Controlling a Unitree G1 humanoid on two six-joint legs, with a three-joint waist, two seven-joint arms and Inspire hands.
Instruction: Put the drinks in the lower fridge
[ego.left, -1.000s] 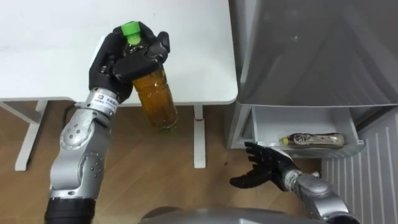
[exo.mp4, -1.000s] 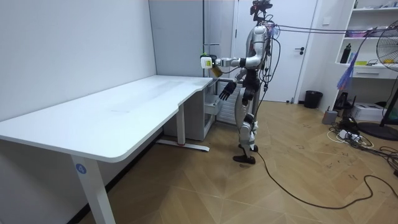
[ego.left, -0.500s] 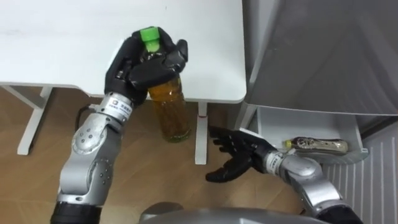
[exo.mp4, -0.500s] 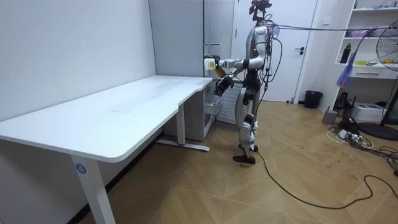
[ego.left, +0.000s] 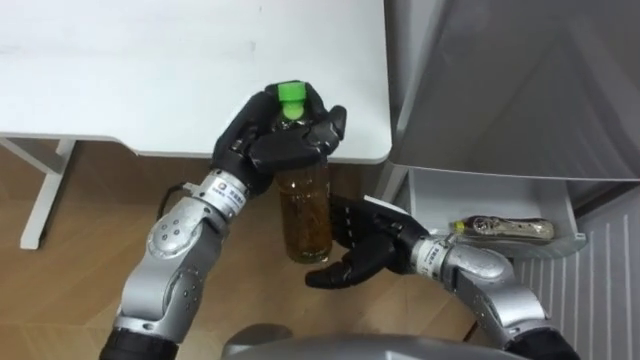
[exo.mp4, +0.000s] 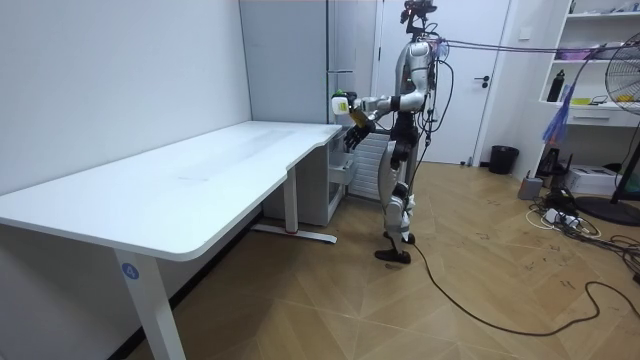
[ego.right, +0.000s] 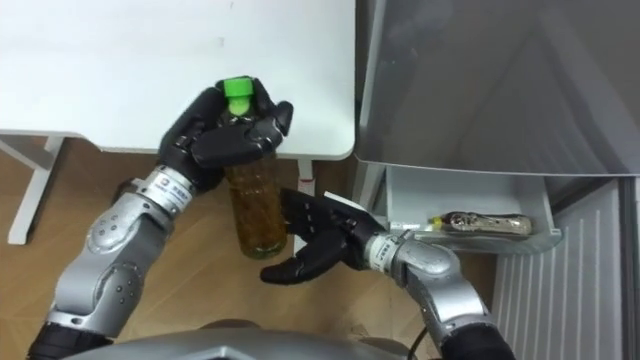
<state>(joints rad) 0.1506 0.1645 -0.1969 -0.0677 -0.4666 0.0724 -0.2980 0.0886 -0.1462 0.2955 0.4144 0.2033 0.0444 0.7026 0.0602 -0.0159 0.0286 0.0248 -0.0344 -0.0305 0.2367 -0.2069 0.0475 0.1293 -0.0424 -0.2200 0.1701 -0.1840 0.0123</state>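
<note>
White desk (ego.left: 150, 80) abuts the grey fridge (ego.left: 520, 90), whose open lower drawer (ego.left: 440, 195) holds one lying bottle (ego.left: 500, 228). The left hand (ego.left: 280, 140) clasps a green-capped tea bottle (ego.left: 305, 215) by the neck; the right hand (ego.left: 365, 250), fingers spread, hovers beside its base.

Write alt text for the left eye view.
The left hand grips a green-capped amber bottle by its top, past the edge of the table; the open right hand is beside its lower part. At right, an open fridge drawer holds another bottle.
</note>
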